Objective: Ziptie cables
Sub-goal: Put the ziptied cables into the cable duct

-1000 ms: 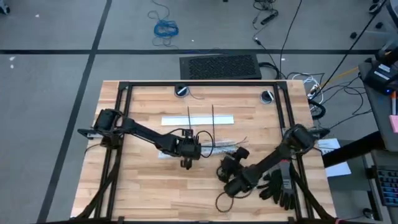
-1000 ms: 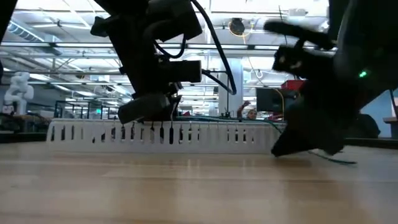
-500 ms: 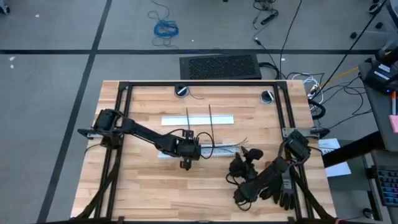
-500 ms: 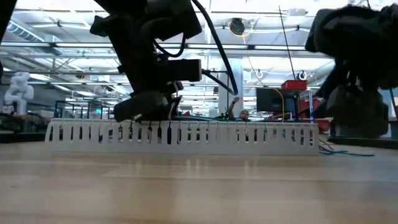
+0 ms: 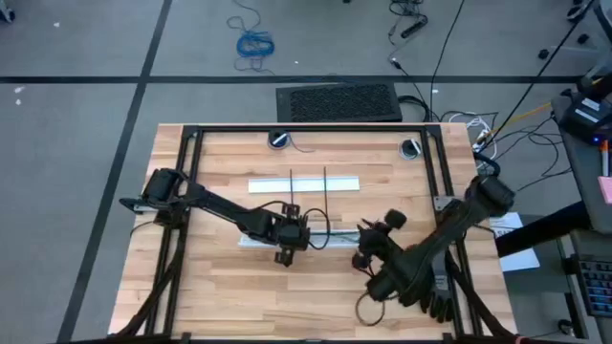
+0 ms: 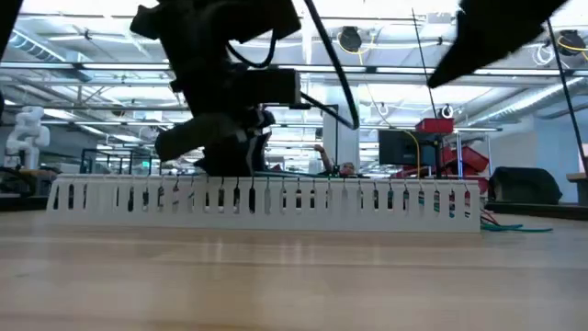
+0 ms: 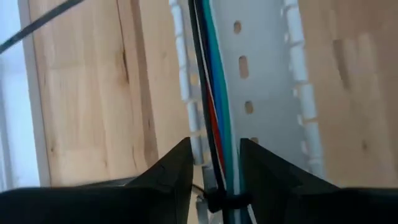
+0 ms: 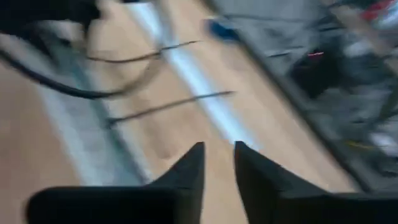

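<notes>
The high view shows the left gripper [image 5: 287, 232] at centre frame, low over the bundle of thin grey wires [image 5: 337, 232], which runs left to right along the nearer white slotted plastic strip [image 5: 251, 239]. In the left wrist view its fingers straddle the coloured wires [image 7: 214, 93], slightly open around them at a dark band. The two thin dark zipties [image 5: 325, 186] lie top to bottom across the farther strip, and the right gripper [image 5: 378, 234], fingers slightly apart and empty, looks about as near them.
</notes>
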